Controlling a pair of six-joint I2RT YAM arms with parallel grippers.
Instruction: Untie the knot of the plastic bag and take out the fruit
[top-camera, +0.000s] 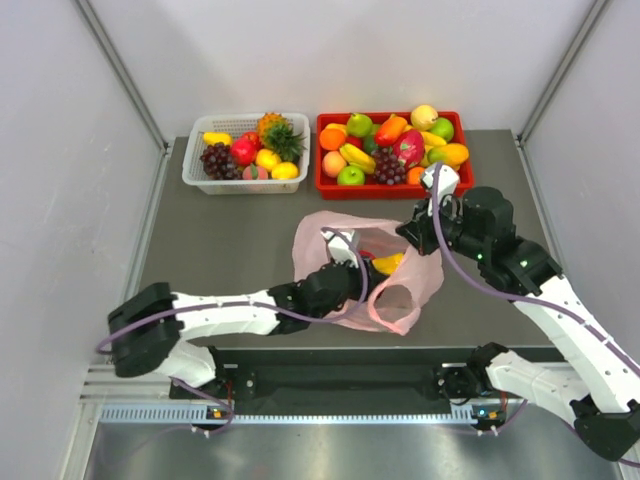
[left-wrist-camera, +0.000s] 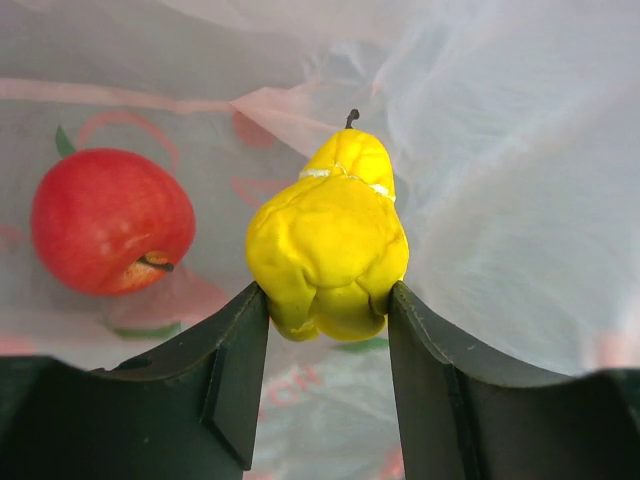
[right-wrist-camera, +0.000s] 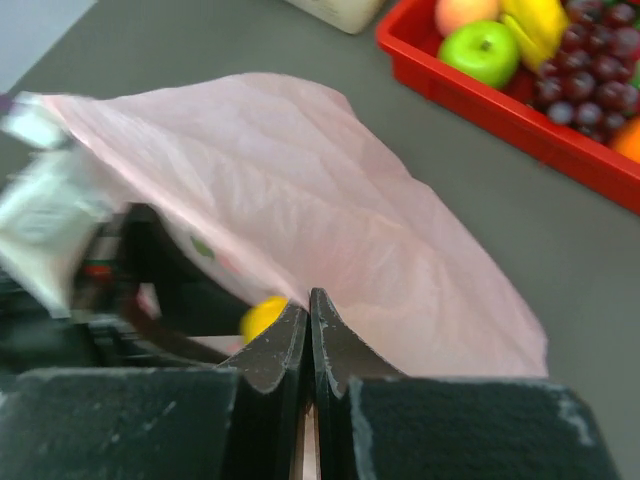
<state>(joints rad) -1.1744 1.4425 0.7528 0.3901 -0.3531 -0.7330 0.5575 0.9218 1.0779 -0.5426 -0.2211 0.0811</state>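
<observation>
The plastic bag (top-camera: 310, 240) lies near the middle of the dark table (top-camera: 220, 240), nearer than the white basket (top-camera: 192, 170) and the red bin (top-camera: 330, 190), which stand side by side at the far edge, both full of toy fruit. The left gripper (left-wrist-camera: 328, 300) reaches into the bag's open mouth from the left, its fingers (left-wrist-camera: 235, 360) clamped on either side of a yellow fruit (left-wrist-camera: 330, 230) with a small stem. A red apple (left-wrist-camera: 110, 220) rests on the plastic to its left, inside the bag. The right gripper (right-wrist-camera: 310, 300) has its fingers pressed together on the bag's far right edge, holding a sheet of pink plastic up off the table
</observation>
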